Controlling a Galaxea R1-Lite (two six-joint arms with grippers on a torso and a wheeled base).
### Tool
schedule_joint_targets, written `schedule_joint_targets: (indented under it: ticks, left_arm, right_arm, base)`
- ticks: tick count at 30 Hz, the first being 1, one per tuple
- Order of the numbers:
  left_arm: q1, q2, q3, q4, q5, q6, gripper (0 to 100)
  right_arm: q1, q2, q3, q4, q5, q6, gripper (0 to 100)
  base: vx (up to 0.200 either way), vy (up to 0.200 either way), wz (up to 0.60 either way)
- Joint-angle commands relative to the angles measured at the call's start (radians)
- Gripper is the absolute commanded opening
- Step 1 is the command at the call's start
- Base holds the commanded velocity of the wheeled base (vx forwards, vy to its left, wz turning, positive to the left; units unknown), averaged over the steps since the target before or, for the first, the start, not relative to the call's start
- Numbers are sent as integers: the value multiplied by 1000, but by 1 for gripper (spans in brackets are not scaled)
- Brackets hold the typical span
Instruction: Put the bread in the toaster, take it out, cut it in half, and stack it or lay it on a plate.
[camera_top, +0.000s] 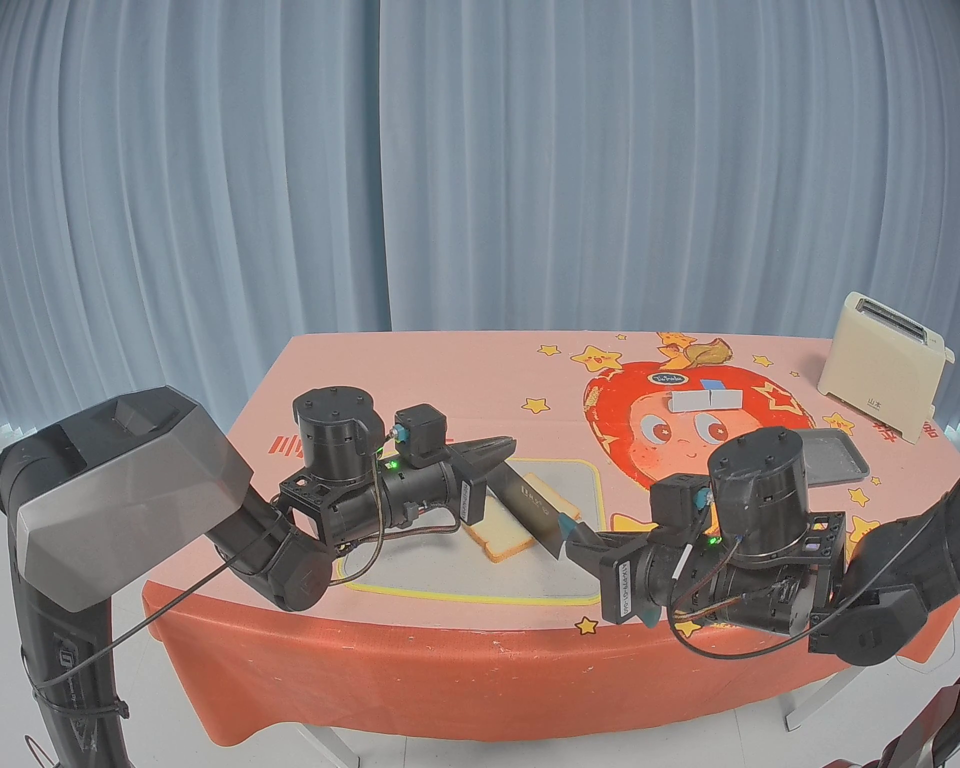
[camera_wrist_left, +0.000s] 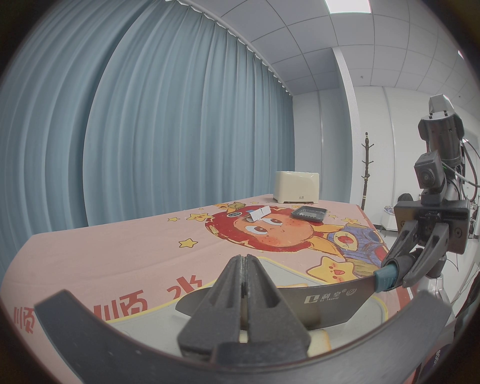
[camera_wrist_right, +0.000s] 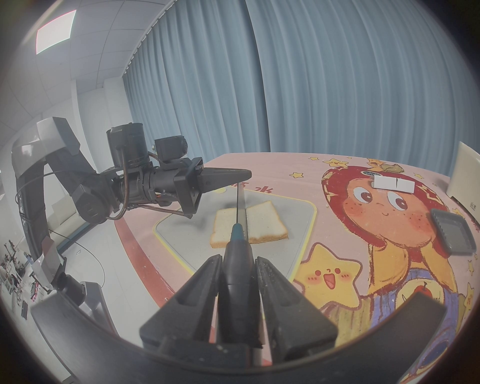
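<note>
Cutting looks like the current step. The bread (camera_top: 505, 535) lies flat on the mat (camera_top: 420, 570) at the counter's (camera_top: 400, 370) near middle. The right pincer (camera_top: 588, 540) is clamped on the knife (camera_top: 535, 505), blade across the slice. The left pincer (camera_top: 500, 445) is closed, empty, just above. Plating's left: the tray (camera_top: 835, 455) is right, the toaster (camera_top: 885, 365) far right, with open room between.

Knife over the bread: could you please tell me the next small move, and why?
Probably press the knife straight down. The right gripper is shut on its handle, the blade stands edge-down across the middle of the bread on the mat, and the shut left gripper sits at the blade's far end, seemingly steadying it.
</note>
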Motion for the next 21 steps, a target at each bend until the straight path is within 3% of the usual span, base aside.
schedule_joint_targets:
  ticks: [1,21]
  left_arm:
    - [3,-4,-12,-5,0,-1,0]
    - [-3,-109,21,-1,0,-1,0]
  right_arm:
    - [0,20,-5,3,1,0,0]
    - [3,5,-3,0,1,-3,0]
  base:
    - [0,0,0]
    - [0,0,0]
